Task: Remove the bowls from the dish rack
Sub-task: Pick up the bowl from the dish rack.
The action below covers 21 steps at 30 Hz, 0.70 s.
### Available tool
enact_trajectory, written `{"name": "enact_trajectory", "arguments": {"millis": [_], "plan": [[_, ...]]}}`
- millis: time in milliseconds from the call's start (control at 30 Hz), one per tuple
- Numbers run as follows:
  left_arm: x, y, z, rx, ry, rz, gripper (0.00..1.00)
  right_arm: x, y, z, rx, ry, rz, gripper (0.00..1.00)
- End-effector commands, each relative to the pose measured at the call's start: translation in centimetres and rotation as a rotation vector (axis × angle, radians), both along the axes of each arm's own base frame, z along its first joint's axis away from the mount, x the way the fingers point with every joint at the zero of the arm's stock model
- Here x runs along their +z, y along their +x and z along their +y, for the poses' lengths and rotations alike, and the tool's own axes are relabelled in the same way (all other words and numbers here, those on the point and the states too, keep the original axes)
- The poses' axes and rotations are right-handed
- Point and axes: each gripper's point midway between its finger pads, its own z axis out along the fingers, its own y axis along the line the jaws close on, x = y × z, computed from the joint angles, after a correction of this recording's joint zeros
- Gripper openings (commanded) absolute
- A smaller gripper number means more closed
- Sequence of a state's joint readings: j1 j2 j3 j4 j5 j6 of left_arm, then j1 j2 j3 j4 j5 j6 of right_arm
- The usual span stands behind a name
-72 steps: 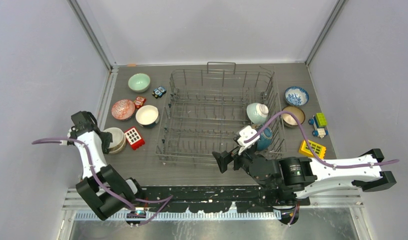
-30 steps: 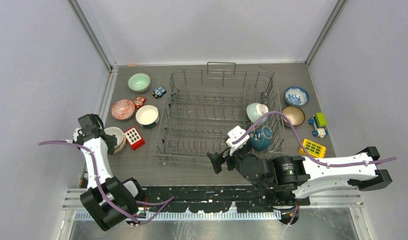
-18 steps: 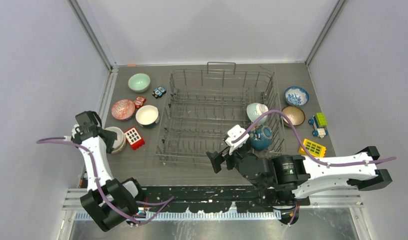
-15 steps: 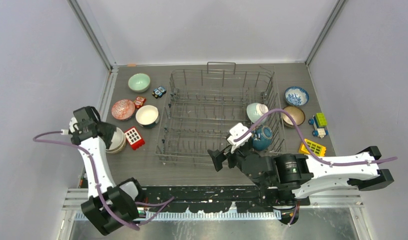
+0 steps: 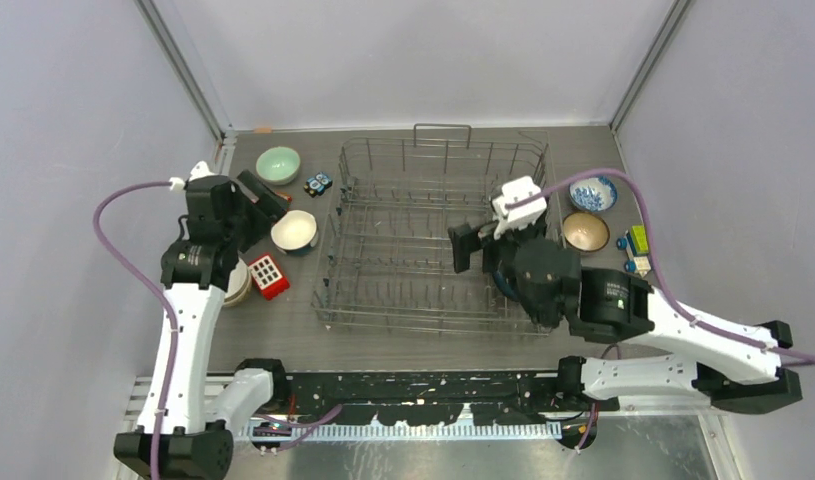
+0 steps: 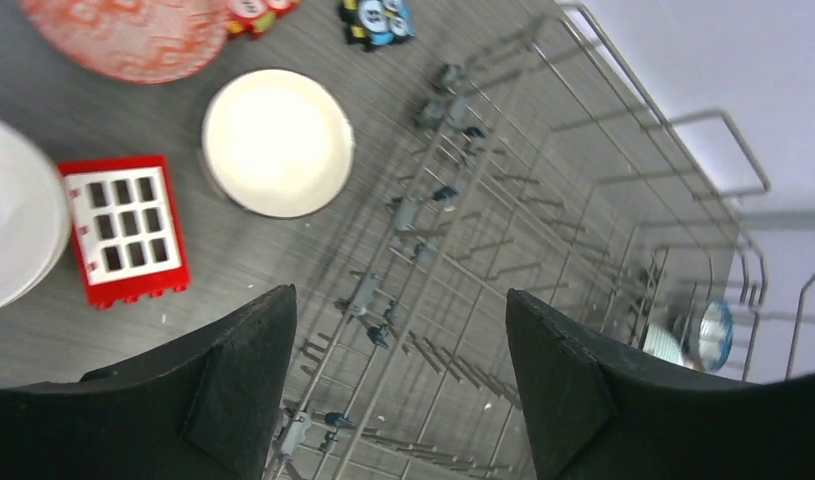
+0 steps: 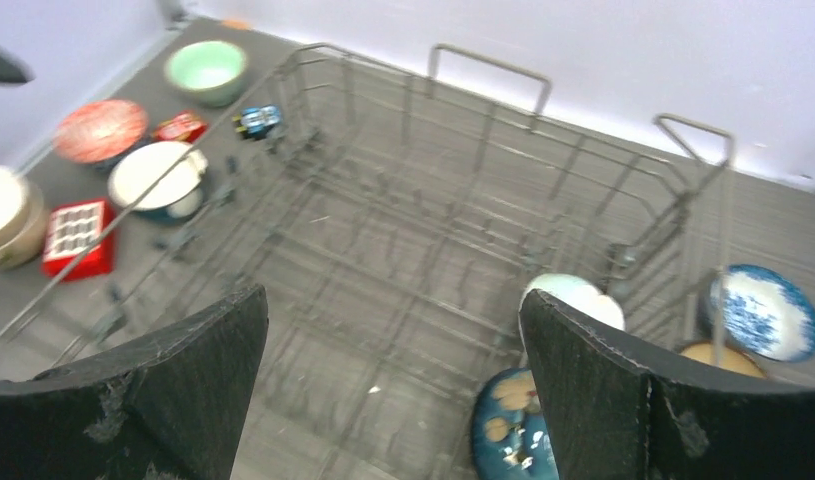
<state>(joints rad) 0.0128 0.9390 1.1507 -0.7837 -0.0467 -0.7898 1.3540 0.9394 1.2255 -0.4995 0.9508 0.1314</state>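
Left gripper (image 6: 398, 305): jaws apart, empty, at rack's (image 5: 423, 250) 10 o'clock side.
Right gripper (image 7: 393, 300): jaws wide, empty, above rack.

My gripper (image 7: 391, 320) is spread wide, one black finger (image 7: 173, 390) in each bottom corner, and I'm looking down into the dish rack (image 7: 491, 62). There are two bowls in there at the right end: a white-teal bowl (image 7: 573, 298) tipped on its side and a dark blue bowl (image 7: 505, 430) right next to it. Outside on the right sit a blue-white patterned bowl (image 7: 763, 312) and a tan bowl (image 7: 731, 358), half hidden. Over on the left are a mint green bowl (image 7: 205, 68), a pink-red bowl (image 7: 101, 130), a white bowl (image 7: 155, 178), a red block with white squares (image 7: 75, 235), a pale bowl (image 7: 3, 215) cut off by the edge, a small red toy (image 7: 181, 126) and a small blue toy (image 7: 258, 118).
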Motion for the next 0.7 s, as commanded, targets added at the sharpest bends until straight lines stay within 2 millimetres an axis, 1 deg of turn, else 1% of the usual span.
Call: {"name": "enact_trajectory", "arguments": {"millis": [0, 67, 133, 267, 333, 367, 400, 433, 500, 567, 667], "plan": [[3.0, 1.8, -3.5, -0.173, 0.091, -0.124, 0.79, -0.6, 3.8, -1.8, -0.096, -0.001, 0.105, 1.00], [3.1, 2.0, -4.7, -0.226, 0.144, -0.130, 0.80, -1.2, 5.8, -3.4, -0.156, 0.036, 0.180, 1.00], [3.0, 2.1, -5.9, -0.282, 0.192, -0.134, 0.82, -1.7, 7.1, -4.8, -0.205, 0.065, 0.230, 1.00], [2.1, 2.1, -7.8, -0.384, 0.250, -0.117, 0.83, -2.7, 8.5, -6.5, -0.302, 0.106, 0.275, 1.00], [2.3, 1.9, -9.2, -0.435, 0.259, -0.127, 0.83, -3.3, 9.0, -7.9, -0.378, 0.146, 0.278, 1.00], [2.9, 1.5, -10.5, -0.478, 0.265, -0.144, 0.83, -3.5, 9.3, -9.0, -0.426, 0.179, 0.275, 1.00], [3.1, 1.5, -11.1, -0.491, 0.273, -0.151, 0.83, -3.7, 9.3, -9.8, -0.458, 0.196, 0.269, 1.00], [3.7, 1.0, -12.5, -0.532, 0.279, -0.168, 0.83, -4.0, 9.6, -11.0, -0.502, 0.230, 0.269, 1.00], [4.3, 0.5, -14.5, -0.573, 0.267, -0.184, 0.84, -4.7, 9.7, -13.2, -0.572, 0.283, 0.281, 1.00], [4.4, 0.1, -16.8, -0.628, 0.216, -0.195, 0.84, -5.4, 9.6, -14.7, -0.603, 0.320, 0.298, 1.00], [4.4, -0.9, -20.9, -0.706, 0.125, -0.211, 0.84, -6.8, 9.0, -16.2, -0.650, 0.305, 0.329, 1.00]]}}
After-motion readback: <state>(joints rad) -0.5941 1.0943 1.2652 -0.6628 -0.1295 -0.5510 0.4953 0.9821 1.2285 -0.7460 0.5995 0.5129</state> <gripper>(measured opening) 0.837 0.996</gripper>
